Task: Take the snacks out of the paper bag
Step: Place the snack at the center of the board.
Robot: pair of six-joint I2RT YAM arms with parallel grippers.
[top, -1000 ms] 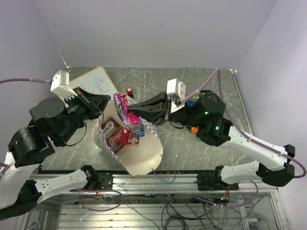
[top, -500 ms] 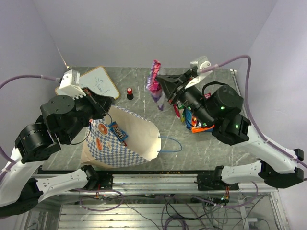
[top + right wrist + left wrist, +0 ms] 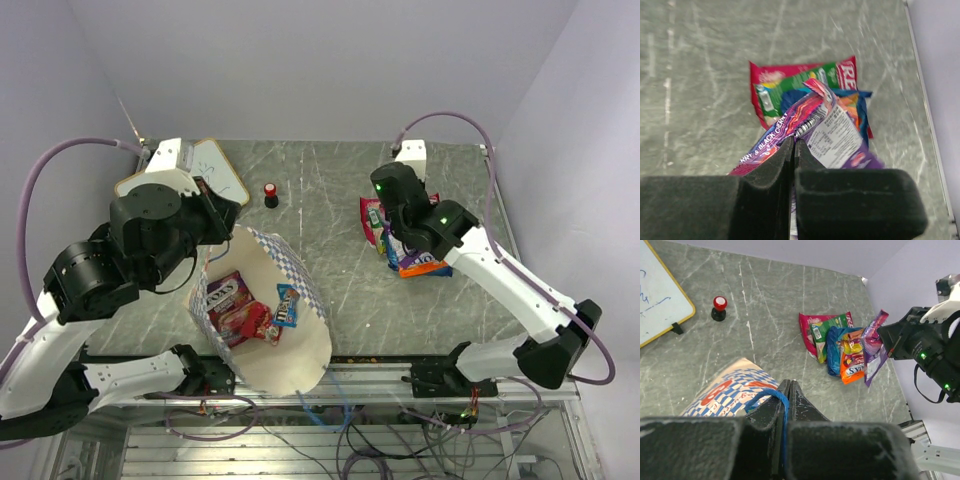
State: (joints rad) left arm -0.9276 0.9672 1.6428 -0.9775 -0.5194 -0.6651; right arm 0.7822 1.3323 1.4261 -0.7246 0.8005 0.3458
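The paper bag (image 3: 300,350) hangs tilted with its open mouth facing up. Inside it lie a pink packet (image 3: 226,293), a red packet (image 3: 252,322) and a blue packet (image 3: 287,306). My left gripper (image 3: 787,385) is shut on the bag's blue cord handle (image 3: 775,402), above the checked band (image 3: 725,395). My right gripper (image 3: 793,145) is shut on a purple packet (image 3: 815,125) and holds it just over a pile of snacks on the table's right: red/pink (image 3: 765,75), green (image 3: 790,87), blue-and-orange (image 3: 855,105). The pile also shows in the top view (image 3: 420,266).
A small red-capped bottle (image 3: 270,193) stands at the back middle of the table. A white writing board (image 3: 222,175) lies at the back left, partly under my left arm. The table's right edge (image 3: 500,230) runs to the right of the snack pile.
My right gripper has carried the purple packet from the bag to the right and down over the pile. My left arm has shifted only slightly and the bag's mouth still faces up.
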